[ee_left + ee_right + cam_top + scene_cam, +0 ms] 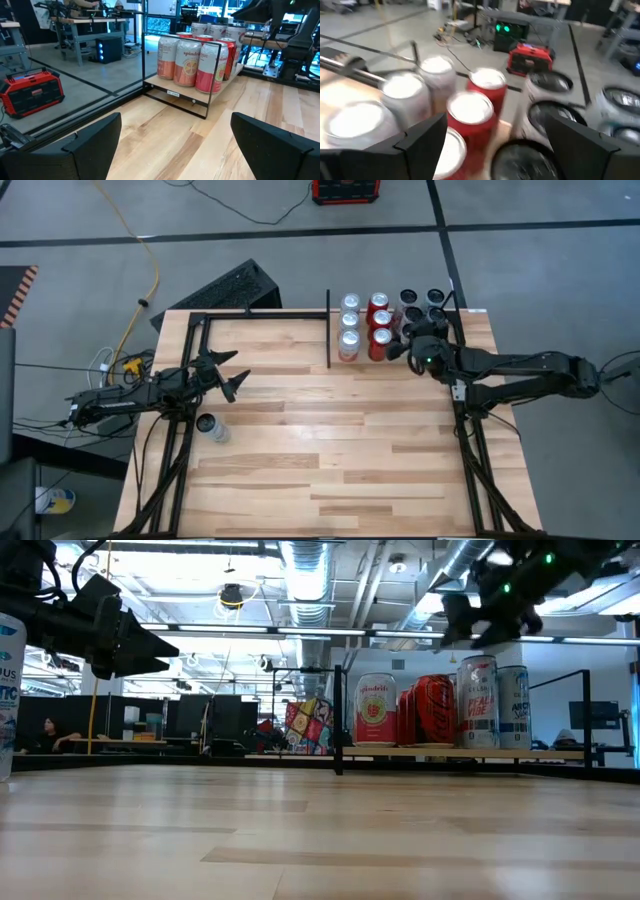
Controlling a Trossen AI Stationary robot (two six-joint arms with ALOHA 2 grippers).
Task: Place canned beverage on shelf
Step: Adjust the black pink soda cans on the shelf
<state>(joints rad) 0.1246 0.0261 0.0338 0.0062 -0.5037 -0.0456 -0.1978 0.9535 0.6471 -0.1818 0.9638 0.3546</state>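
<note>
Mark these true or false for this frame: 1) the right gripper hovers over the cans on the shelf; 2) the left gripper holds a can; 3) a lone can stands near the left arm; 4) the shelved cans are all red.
1) True: the right gripper is above the cans on the shelf.
2) False: the left gripper is open and empty.
3) True: a lone can stands by it.
4) False: silver, red and dark cans.

Red and silver cans [364,327], light wooden shelf [330,440]
</note>
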